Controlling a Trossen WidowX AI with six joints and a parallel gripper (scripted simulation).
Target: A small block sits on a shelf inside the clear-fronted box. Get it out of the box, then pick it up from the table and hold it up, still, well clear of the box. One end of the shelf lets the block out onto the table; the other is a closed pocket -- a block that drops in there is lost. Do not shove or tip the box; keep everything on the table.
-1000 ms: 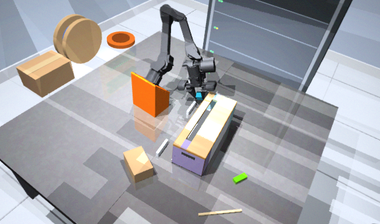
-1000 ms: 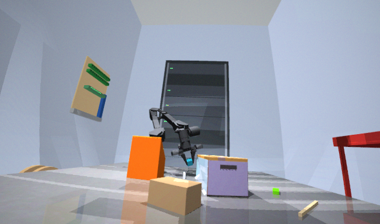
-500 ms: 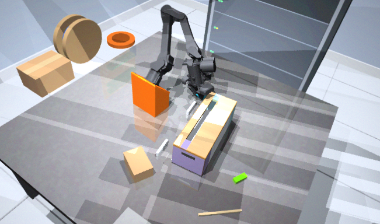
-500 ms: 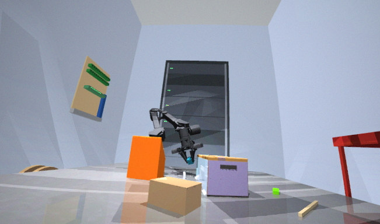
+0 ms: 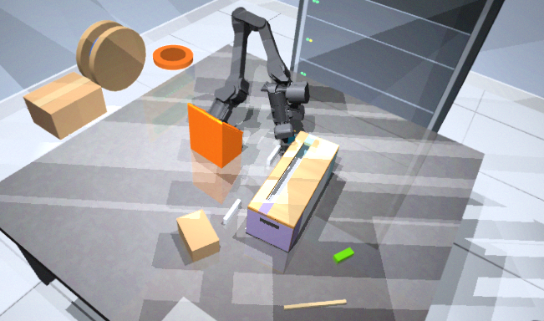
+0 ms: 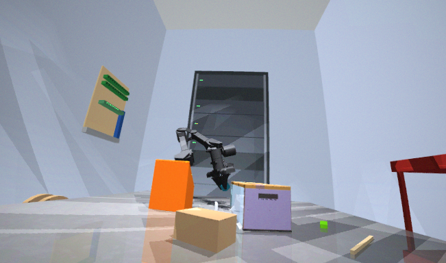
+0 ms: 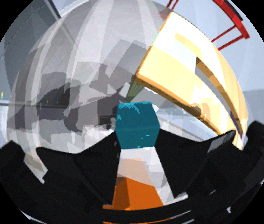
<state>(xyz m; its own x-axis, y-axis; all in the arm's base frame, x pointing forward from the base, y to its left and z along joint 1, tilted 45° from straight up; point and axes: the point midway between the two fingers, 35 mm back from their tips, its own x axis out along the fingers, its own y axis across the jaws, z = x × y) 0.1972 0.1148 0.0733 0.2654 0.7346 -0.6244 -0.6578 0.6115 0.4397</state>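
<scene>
My gripper [image 5: 290,141] [image 6: 224,187] [image 7: 136,131] is shut on a small teal block [image 5: 292,139] [image 6: 225,187] [image 7: 137,122], which shows plainly between the two black fingers in the wrist view. The block is outside the box, raised off the table near the height of the box's top, close to its far end. The box [image 5: 271,234] [image 6: 267,216] [image 7: 169,67] stands upright, with a slotted wooden top and a purple end wall. In the top view the box's top edge partly hides the fingertips. The gap between block and box is small.
An orange block-like obstacle [image 5: 205,135] [image 6: 170,185] stands left of the gripper. A cardboard box [image 5: 197,234] [image 6: 205,229] is in front. White bars [image 5: 232,211] lie beside the box. A green block [image 5: 343,255] [image 6: 323,224] and a wooden stick [image 5: 315,304] [image 6: 362,245] lie on the near right.
</scene>
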